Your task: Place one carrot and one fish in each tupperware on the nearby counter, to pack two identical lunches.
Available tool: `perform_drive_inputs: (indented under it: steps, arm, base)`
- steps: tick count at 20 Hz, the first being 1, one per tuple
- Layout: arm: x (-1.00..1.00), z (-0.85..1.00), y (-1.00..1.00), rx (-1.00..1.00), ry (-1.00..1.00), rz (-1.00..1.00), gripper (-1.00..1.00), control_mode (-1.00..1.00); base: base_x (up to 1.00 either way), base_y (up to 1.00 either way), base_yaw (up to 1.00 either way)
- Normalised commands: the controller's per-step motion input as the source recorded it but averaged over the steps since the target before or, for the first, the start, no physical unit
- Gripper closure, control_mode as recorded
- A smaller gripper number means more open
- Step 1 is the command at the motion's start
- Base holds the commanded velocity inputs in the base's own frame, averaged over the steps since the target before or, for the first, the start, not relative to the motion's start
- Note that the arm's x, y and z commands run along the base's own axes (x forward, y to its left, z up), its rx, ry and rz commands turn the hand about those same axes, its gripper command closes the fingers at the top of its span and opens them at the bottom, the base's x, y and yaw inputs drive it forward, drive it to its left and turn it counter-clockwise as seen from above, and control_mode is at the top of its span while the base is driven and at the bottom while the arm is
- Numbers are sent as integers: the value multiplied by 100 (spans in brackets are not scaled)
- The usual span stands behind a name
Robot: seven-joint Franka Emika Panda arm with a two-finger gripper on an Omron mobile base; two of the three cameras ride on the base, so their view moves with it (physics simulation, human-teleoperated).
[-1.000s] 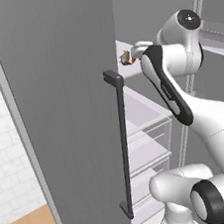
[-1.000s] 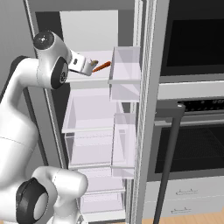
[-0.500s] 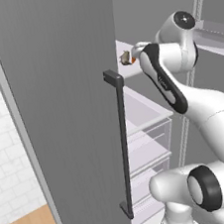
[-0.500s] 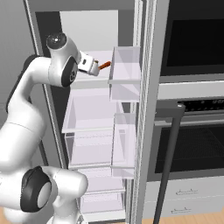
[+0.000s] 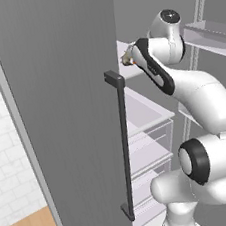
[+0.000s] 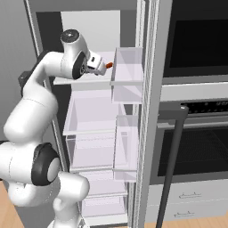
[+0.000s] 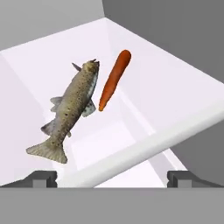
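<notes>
Inside an open grey refrigerator, pale translucent shelves and drawers stack from top to bottom, with clear door bins to the right and a dark wall oven [image 6: 196,151] beyond them. On the left, the tall grey fridge door [image 5: 60,117] carries a long dark vertical handle [image 5: 123,144]. A white robot arm reaches to the white upper shelf [image 7: 166,92], its claw [image 6: 101,66] spread wide and holding nothing. On that shelf lie a slim speckled brown-grey fish [image 7: 70,109] and a small orange tapered carrot [image 7: 113,78], just beside each other, the carrot to the right of the fish's head. Both rest ahead of the claw's fingertips [image 7: 41,178].
</notes>
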Motion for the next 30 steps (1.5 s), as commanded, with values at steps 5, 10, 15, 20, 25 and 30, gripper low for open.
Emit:
perform_drive_inputs:
  steps: [5, 10, 15, 20, 25, 30]
  arm:
    - [46, -13, -7, 0, 7, 0, -100, -100]
    - [39, -28, -5, -1, 1, 0, -100, -100]
    - [41, -25, 0, -1, 0, 0, -100, -100]
    - [45, -14, -1, 0, 0, 0, -100, -100]
    - [47, -14, -1, 0, 0, 0, -100, -100]
    - [42, -18, -1, -1, 0, 0, -100, -100]
  base:
    - [0, 0, 0]
    - [0, 0, 0]
    - [0, 0, 0]
    - [0, 0, 0]
    - [0, 0, 0]
    - [0, 0, 0]
